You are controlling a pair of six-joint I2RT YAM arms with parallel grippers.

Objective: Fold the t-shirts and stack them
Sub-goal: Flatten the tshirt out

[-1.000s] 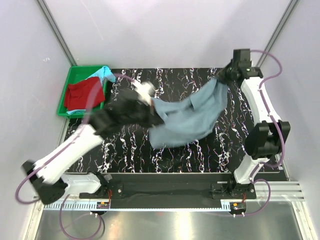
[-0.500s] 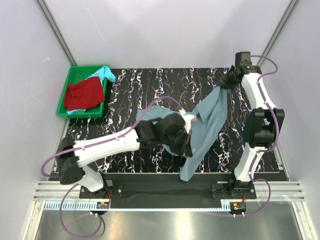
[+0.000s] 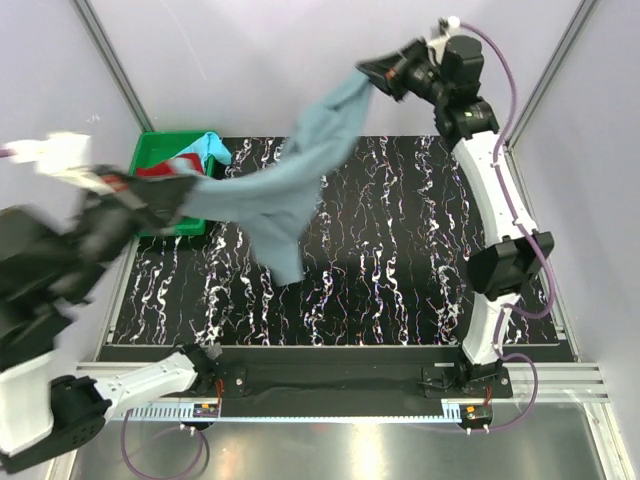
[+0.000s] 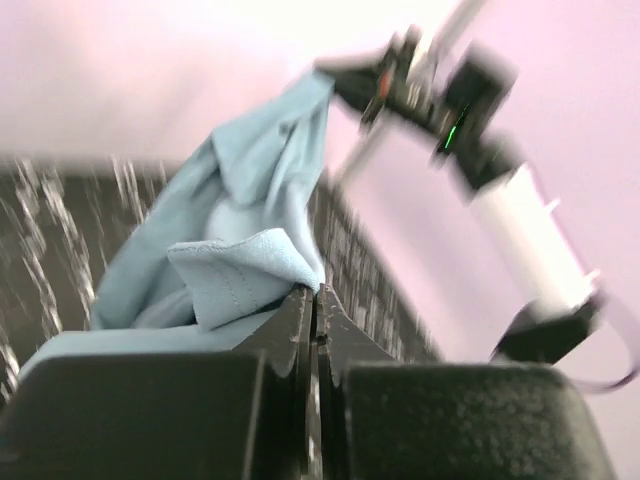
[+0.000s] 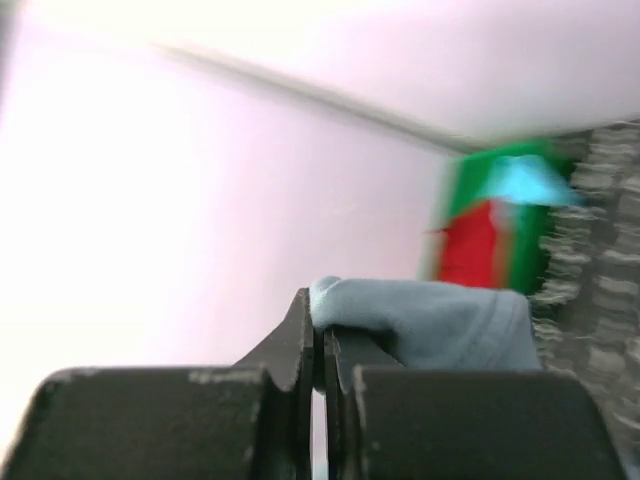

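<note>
Both arms were up, with the grey shirt (image 3: pixel 290 185) strung in the air between them over the far left of the worktop (image 3: pixel 400 260). Its loose middle sagged low, and I could not tell whether the tip touched the surface. The left pincer (image 4: pixel 313 300) was clamped tight on one edge of the cloth, out at the left side. The right pincer (image 5: pixel 320 325) was clamped on another edge, high at the far side. The red shirt (image 3: pixel 165 170) and the turquoise shirt (image 3: pixel 208 148) lay rumpled in the tray (image 3: pixel 150 145) at far left.

By my reckoning the job had barely begun, with nothing folded and nothing stacked. The grey shirt wanted spreading flat, then folding. The other two had yet to be fetched, folded and piled on it.
</note>
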